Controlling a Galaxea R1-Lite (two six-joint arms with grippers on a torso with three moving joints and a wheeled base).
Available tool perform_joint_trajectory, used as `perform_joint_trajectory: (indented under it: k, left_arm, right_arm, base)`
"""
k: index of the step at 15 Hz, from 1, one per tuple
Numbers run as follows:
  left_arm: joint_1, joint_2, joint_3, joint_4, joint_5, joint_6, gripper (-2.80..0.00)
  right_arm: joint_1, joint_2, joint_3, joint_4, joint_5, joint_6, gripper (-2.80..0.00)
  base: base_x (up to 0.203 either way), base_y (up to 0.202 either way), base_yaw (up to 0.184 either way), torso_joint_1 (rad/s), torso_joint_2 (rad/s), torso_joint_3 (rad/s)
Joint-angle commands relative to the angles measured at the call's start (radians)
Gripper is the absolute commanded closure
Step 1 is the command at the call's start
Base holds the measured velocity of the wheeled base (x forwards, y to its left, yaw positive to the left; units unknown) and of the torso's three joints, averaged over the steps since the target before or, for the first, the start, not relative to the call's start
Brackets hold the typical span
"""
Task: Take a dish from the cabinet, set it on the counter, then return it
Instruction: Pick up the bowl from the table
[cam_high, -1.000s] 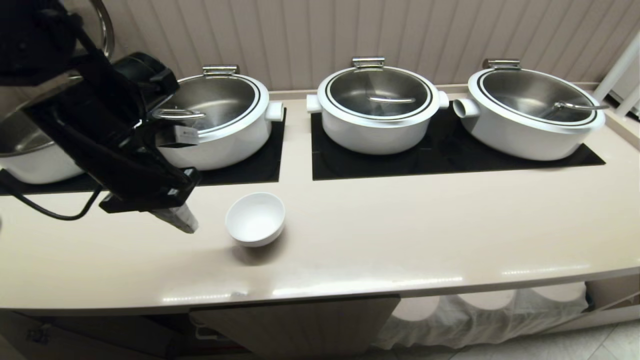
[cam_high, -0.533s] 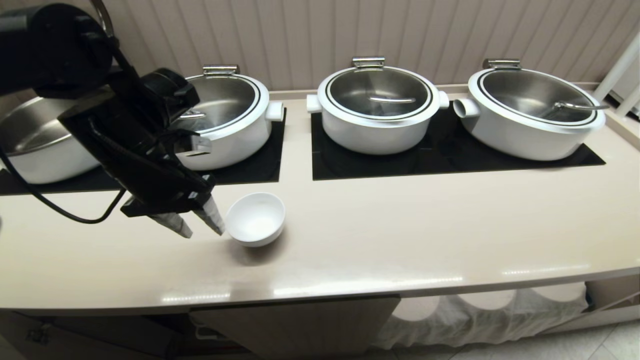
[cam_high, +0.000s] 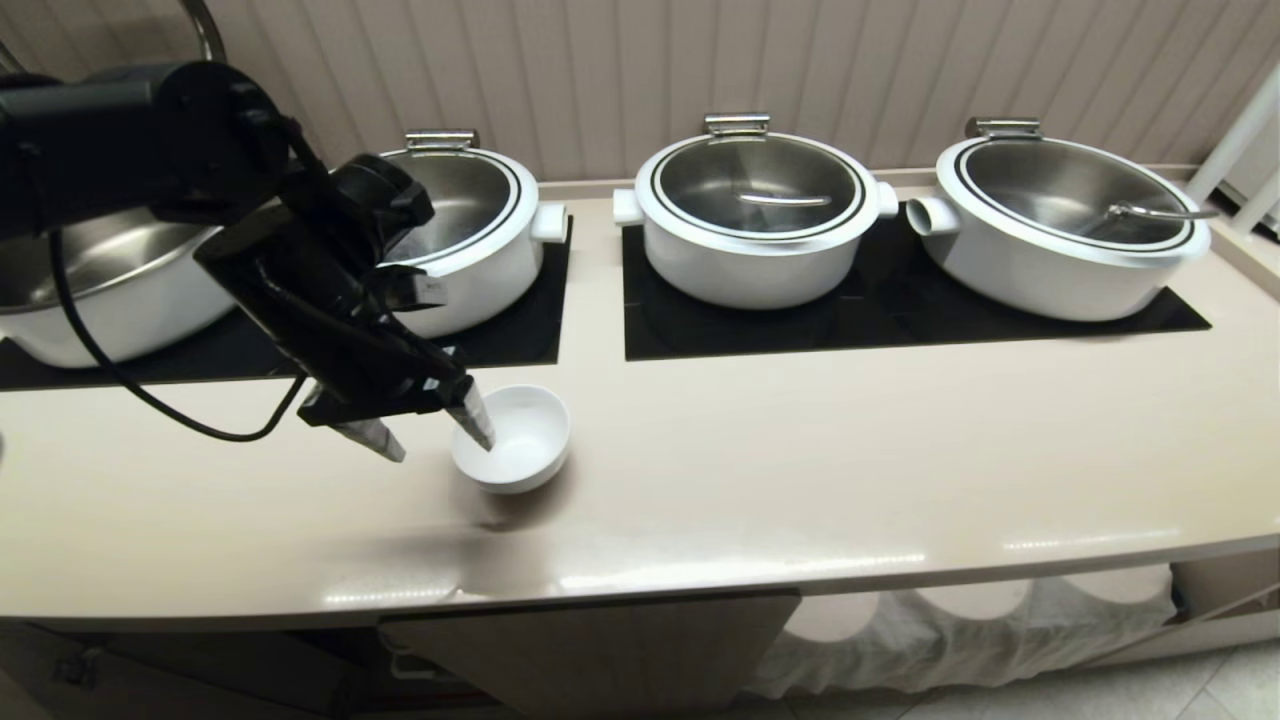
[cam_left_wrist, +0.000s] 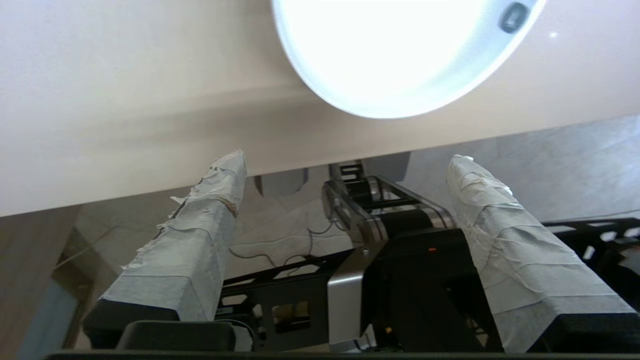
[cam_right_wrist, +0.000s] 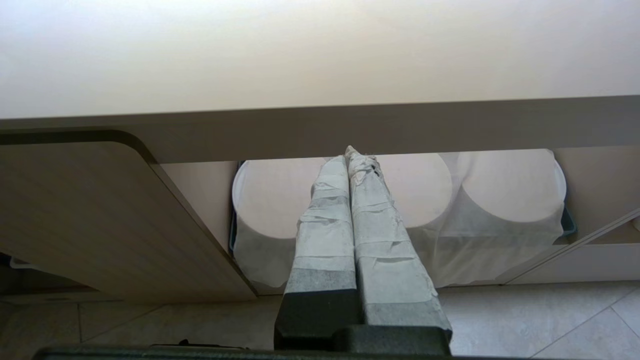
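Observation:
The dish (cam_high: 512, 437), a small white bowl, stands upright on the counter (cam_high: 800, 470) in front of the left pots. My left gripper (cam_high: 442, 449) hangs just left of it, open; one taped finger (cam_high: 478, 420) overlaps the dish's left rim and the other stays outside it. In the left wrist view the dish (cam_left_wrist: 400, 55) lies beyond the tips of the left gripper (cam_left_wrist: 345, 165), and nothing sits between the fingers. My right gripper (cam_right_wrist: 352, 155) is shut and parked low in front of the cabinet, whose door (cam_right_wrist: 100, 215) stands ajar.
Several white pots with glass lids (cam_high: 757, 215) sit on dark glossy panels (cam_high: 900, 310) along the back of the counter. Cloth-draped white stacks (cam_right_wrist: 500, 200) fill the space under the counter to the right. A black cable (cam_high: 150, 410) hangs from the left arm.
The left arm has swung right to the dish and its gripper has gone from shut to open. The dish has stayed where it was.

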Motion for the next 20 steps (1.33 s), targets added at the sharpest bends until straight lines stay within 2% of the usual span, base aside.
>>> perform_joint_trajectory:
  k: [1, 14, 20]
  left_arm:
    - [0.001, 0.043, 0.000, 0.007, 0.040, 0.001, -2.80]
    - [0.000, 0.146, 0.000, -0.046, 0.053, 0.006, -2.80]
    - [0.006, 0.167, 0.000, -0.091, 0.086, 0.006, -2.80]
  right_arm:
    - [0.001, 0.000, 0.000, 0.000, 0.000, 0.000, 0.00]
    - [0.000, 0.000, 0.000, 0.000, 0.000, 0.000, 0.00]
    - [0.000, 0.000, 0.000, 0.000, 0.000, 0.000, 0.00]
  base:
    - [0.000, 0.000, 0.000, 0.000, 0.00, 0.000]
    - [0.000, 0.000, 0.000, 0.000, 0.00, 0.000]
    - [0.000, 0.000, 0.000, 0.000, 0.00, 0.000]
